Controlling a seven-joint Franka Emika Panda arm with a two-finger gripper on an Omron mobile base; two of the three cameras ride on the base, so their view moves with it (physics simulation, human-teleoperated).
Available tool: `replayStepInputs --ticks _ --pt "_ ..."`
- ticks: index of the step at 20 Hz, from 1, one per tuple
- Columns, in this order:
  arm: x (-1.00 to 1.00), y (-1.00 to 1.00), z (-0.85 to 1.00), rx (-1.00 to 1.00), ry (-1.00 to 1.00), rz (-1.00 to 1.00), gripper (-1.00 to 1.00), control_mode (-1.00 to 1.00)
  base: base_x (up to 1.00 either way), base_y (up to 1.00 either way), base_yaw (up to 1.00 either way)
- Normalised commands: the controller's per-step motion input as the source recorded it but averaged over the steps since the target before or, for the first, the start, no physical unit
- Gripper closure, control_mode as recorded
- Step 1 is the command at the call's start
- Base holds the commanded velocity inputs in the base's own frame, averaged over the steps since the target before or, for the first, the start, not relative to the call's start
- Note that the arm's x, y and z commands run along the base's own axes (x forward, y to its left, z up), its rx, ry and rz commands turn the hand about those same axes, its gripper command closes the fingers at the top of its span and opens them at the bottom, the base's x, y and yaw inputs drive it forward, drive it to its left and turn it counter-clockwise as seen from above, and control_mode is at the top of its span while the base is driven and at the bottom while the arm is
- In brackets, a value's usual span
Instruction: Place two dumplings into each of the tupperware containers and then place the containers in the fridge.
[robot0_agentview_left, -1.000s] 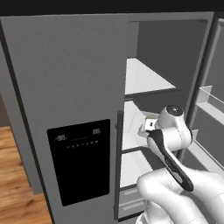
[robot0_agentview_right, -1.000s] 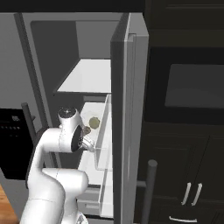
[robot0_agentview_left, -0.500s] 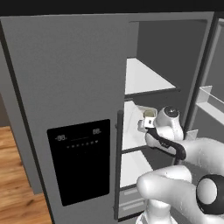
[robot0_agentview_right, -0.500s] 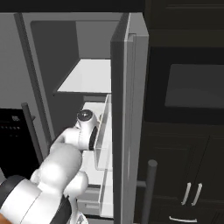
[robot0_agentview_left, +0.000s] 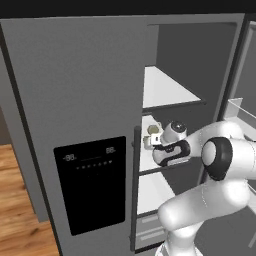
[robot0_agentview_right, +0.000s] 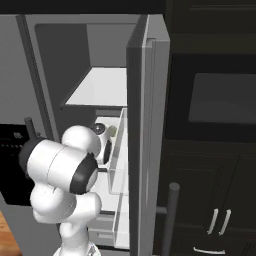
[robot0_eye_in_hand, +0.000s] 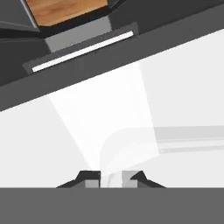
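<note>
At centre frame the white arm's two-finger gripper (robot0_eye_in_hand: 110, 178) is clenched on the rim of a shallow white translucent tupperware container (robot0_agentview_left: 150, 141) resting on the middle white shelf of the tall grey metallic fridge (robot0_agentview_left: 90, 90), an olive-beige dumpling (robot0_agentview_left: 152, 130) visible inside it.

1. My arm has folded up: the elbow now bulks at the right of the left base view.
2. My hand (robot0_agentview_left: 151, 141) has pushed the container (robot0_agentview_left: 150, 136) farther left, toward centre frame.
</note>
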Motion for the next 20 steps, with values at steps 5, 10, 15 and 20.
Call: replayStepInputs --ticks 5,10,15,20 --pt "0.64 0.38 0.0 -0.05 0.0 0.0 1.0 -1.0 0.0 0.0 0.0" --pt "0.87 -0.01 0.0 -0.01 0.02 -0.01 1.0 -1.0 0.0 0.0 0.0" --pt "0.93 -0.38 -0.1 0.0 0.02 -0.04 1.0 -1.0 0.0 0.0 0.0" --pt "0.73 -0.11 -0.26 0.0 0.0 -0.01 -1.0 -1.0 0.0 0.0 0.0"
